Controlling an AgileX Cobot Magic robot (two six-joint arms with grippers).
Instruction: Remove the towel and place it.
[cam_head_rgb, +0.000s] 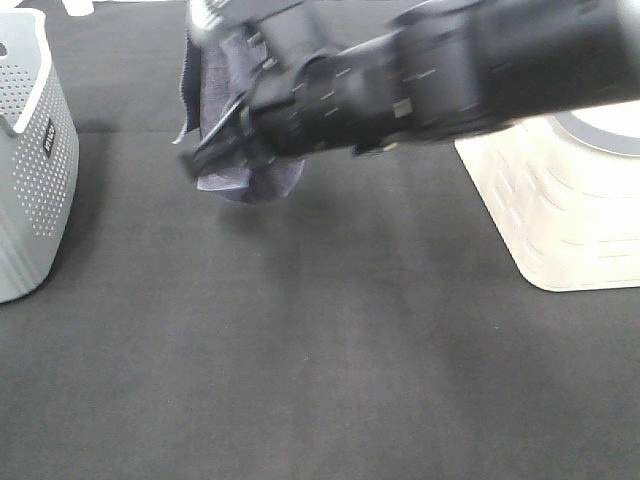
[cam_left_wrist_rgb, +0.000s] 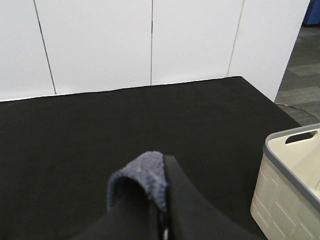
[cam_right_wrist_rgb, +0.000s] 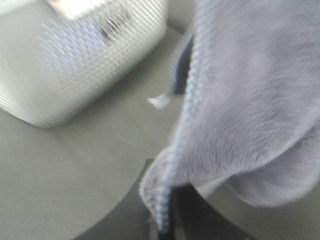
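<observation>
- Far left, high view: grey basket (cam_head_rgb: 40, 180) with a perforated wall stands on the black bench (cam_head_rgb: 320, 360), cut by the frame edge. The right wrist view catches it too (cam_right_wrist_rgb: 75, 65), badly blurred.
- Left of centre: towel (cam_head_rgb: 250, 185), greyish-lavender, hangs bunched over the bench. It is between the two baskets, apart from both and nearer the grey one. Cannot tell whether its lowest fold touches the bench.
- Right arm (cam_head_rgb: 450, 70) enters from the right edge and reaches across the middle, motion-blurred. Right fingers (cam_head_rgb: 225, 140) sit at the towel.
- Right wrist view: towel (cam_right_wrist_rgb: 250, 100) fills roughly the right half of the frame. Its stitched edge runs down into the narrow gap between the right fingers (cam_right_wrist_rgb: 195, 220), which are clamped on it.
- Left wrist view: left fingers (cam_left_wrist_rgb: 185, 205) are pressed together on a fold of towel (cam_left_wrist_rgb: 142, 172) that loops over one tip. Bare bench (cam_left_wrist_rgb: 100, 130) lies beyond, with white wall panels (cam_left_wrist_rgb: 100, 45) behind it.
- High view: a dark mass at the top edge above the towel is too blurred to identify.
- Far right: cream basket (cam_head_rgb: 560, 210) with a grey rim stands on the bench. It also shows in the left wrist view (cam_left_wrist_rgb: 285, 200).
</observation>
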